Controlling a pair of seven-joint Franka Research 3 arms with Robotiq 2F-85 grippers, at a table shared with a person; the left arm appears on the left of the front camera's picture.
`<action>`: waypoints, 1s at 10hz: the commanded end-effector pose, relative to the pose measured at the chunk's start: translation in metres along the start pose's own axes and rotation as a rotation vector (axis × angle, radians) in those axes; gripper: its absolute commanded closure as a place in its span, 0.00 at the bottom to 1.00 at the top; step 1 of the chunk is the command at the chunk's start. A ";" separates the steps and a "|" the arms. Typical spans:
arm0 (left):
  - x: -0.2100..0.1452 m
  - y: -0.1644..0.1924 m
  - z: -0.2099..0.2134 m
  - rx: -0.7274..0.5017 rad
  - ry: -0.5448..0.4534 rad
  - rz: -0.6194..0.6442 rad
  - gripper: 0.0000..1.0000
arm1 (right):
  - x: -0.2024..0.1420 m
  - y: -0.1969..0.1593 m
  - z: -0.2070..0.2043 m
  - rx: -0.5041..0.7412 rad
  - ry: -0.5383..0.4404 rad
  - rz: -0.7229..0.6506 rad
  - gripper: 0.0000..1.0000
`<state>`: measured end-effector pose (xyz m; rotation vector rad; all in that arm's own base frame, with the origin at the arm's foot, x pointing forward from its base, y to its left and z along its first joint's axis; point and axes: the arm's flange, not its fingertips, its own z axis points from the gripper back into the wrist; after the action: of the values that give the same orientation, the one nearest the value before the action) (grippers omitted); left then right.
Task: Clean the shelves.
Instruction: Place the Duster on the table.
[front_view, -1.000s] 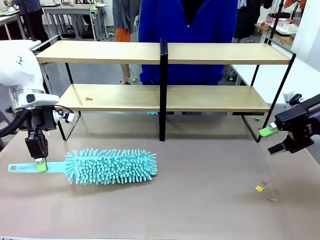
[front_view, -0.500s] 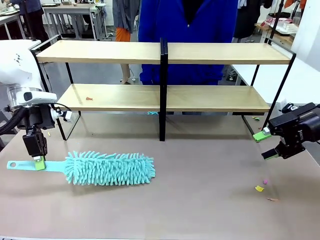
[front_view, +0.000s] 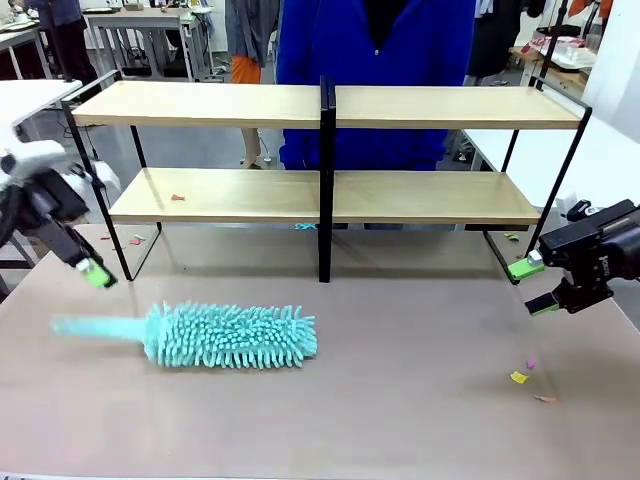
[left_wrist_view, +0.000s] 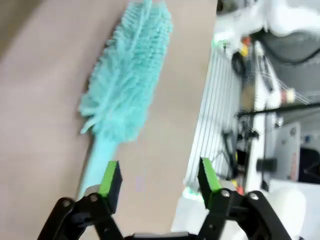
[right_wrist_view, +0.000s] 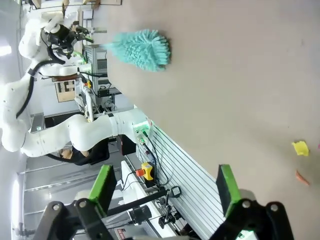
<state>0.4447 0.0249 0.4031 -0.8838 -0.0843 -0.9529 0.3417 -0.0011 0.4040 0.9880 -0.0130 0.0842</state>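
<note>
Teal duster (front_view: 232, 335) lies before the shelves (front_view: 325, 195); both arms' fingers (left_wrist_view: 110, 178) (right_wrist_view: 102, 185) spread, empty

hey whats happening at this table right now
A teal fluffy duster lies on the brown table in front of the two-tier wooden shelves. The left hand is open and lifted clear of the duster's handle. The right hand hangs open at the far side, holding nothing. Small scraps sit on the table.

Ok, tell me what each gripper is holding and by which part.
Nothing is held. The left gripper is open above the duster lying on the table; the right gripper is open and empty.
</note>
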 end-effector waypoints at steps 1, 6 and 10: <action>-0.025 -0.007 0.002 -0.014 -0.339 -0.093 0.00 | 0.000 0.004 0.005 0.042 -0.076 0.007 0.00; -0.074 -0.003 0.012 -0.468 -0.733 -0.065 0.00 | -0.005 0.010 0.016 0.230 -0.205 -0.011 0.00; -0.069 -0.016 0.006 -0.370 -0.691 -0.095 0.00 | 0.009 0.015 0.020 0.157 -0.159 -0.026 0.00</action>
<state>0.3965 0.0763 0.3802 -1.5795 -0.5404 -0.7064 0.3506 -0.0086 0.4286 1.1719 -0.1437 -0.0382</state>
